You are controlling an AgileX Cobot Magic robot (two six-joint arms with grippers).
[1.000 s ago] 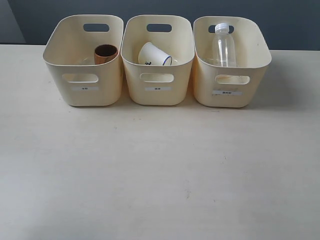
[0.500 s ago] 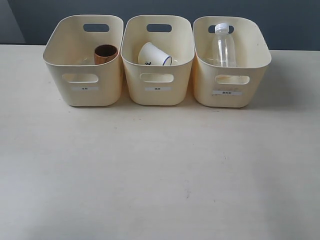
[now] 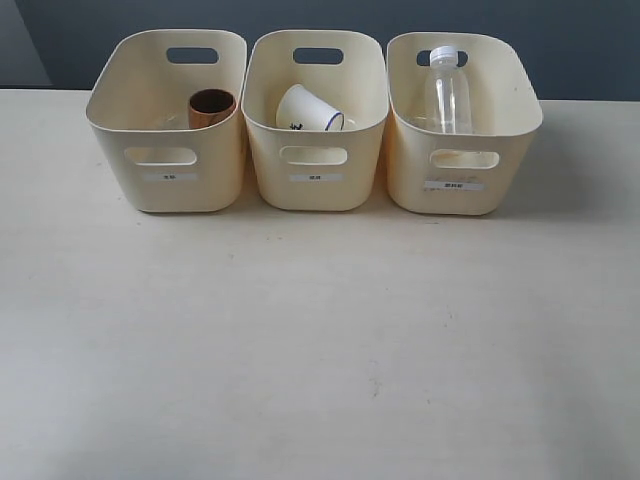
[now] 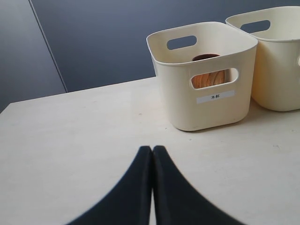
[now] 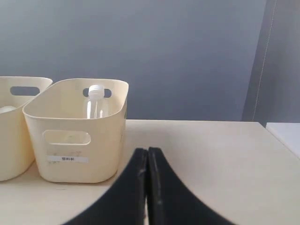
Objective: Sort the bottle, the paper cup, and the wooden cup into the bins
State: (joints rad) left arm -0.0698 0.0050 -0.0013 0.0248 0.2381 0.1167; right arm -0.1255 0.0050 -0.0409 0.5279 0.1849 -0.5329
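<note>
Three cream-yellow bins stand in a row at the back of the table. The left bin [image 3: 170,180] holds the brown wooden cup [image 3: 212,108], also showing through the handle slot as the wooden cup [image 4: 208,78]. Tilted inside the middle bin [image 3: 315,185] is the white paper cup [image 3: 305,108]. The clear bottle [image 3: 448,92] stands upright in the right bin [image 3: 460,190]; the bottle [image 5: 96,104] shows in the right wrist view too. My left gripper [image 4: 152,149] is shut and empty, away from its bin [image 4: 206,112]. My right gripper [image 5: 147,151] is shut and empty too. Neither gripper shows in the exterior view.
The pale table [image 3: 320,340] spreads in front of the bins. A dark grey-blue wall [image 5: 178,51] rises behind the table's back edge. A white surface [image 5: 286,133] shows past the table's edge in the right wrist view.
</note>
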